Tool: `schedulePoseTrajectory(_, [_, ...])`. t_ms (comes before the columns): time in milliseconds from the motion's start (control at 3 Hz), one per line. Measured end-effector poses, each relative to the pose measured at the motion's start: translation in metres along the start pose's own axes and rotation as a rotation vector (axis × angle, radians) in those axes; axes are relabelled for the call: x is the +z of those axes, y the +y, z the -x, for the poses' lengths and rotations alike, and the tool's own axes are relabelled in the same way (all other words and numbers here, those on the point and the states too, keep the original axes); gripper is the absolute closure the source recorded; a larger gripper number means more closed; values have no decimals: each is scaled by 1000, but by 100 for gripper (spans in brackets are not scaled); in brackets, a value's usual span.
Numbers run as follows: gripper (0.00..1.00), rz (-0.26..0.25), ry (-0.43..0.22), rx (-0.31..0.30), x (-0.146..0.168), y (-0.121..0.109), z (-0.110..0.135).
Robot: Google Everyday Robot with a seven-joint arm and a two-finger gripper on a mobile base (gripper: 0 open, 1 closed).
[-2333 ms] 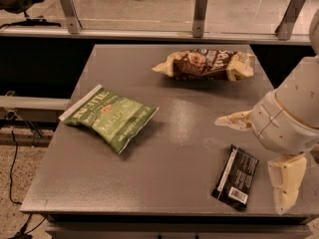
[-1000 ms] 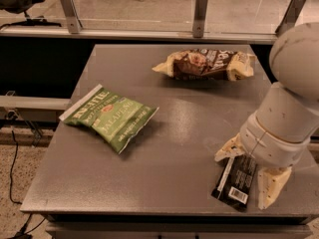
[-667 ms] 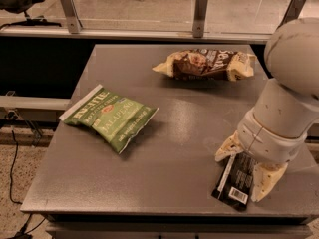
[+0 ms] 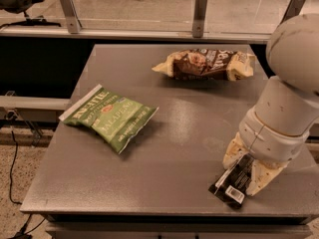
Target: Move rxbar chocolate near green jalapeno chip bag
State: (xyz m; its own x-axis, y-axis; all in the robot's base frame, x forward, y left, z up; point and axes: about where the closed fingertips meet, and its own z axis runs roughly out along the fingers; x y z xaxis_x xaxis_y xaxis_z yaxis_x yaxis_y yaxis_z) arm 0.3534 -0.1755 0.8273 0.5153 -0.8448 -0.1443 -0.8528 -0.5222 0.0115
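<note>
Since the earlier frame the white arm [image 4: 284,113] has sunk lower and the gripper [image 4: 247,166] has narrowed around its target. It now sits at the front right corner of the surface [image 4: 174,148]. Its two cream fingers [image 4: 233,154] press against the long sides of the rxbar chocolate [image 4: 230,185], a small flat black rectangular wrapper with a white barcode label, pinching its upper end. The bar lies slanted, its labelled lower end close to the front edge of the surface.

Well apart to the left, the green jalapeno chip bag [image 4: 110,117], a puffy green bag with white lettering, a red logo and a white sealed end, lies flat at an angle near the left side. Between the bar and this bag the grey top is bare. A crinkled brown-and-cream snack bag [image 4: 204,63] rests toward the back, right of centre, away from both.

The surface is a dull grey metal tabletop. Behind it runs a low glass barrier [image 4: 134,4] held by upright metal posts [image 4: 200,14]. A speckled floor [image 4: 7,148] with a dark cable [image 4: 12,176] shows at the left.
</note>
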Motion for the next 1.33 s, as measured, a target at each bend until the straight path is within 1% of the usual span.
schedulePoseTrajectory(333, [100,-35,0,125,-17,-42,-4])
schedulePoseTrajectory(667, [100,-75,-17,244,-31,-83,-5])
schedulePoseTrajectory(1000, [100,-113,-62,356,-40,-122,0])
schedulePoseTrajectory(1333, [100,-132,-125,437,-43,-148,16])
